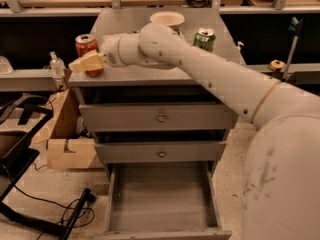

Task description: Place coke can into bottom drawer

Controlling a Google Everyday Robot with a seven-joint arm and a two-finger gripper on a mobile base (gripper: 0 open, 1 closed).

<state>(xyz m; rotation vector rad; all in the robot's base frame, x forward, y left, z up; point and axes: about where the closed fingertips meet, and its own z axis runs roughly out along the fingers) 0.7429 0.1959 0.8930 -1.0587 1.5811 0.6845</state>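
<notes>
The coke can (86,45), red with a silver top, stands upright at the front left corner of the cabinet top (150,74). My gripper (86,63) reaches in from the right and sits right at the can, overlapping its lower front. The can is still standing on the cabinet top. The bottom drawer (160,199) is pulled open below, a plain grey tray with nothing visible in it. The two upper drawers with round knobs (161,117) are closed.
A green can (204,39) and a white bowl (167,18) stand further back on the cabinet top. A cardboard box (65,134) and a black frame (20,154) stand on the floor left of the cabinet. A small bottle (56,64) sits on the left shelf.
</notes>
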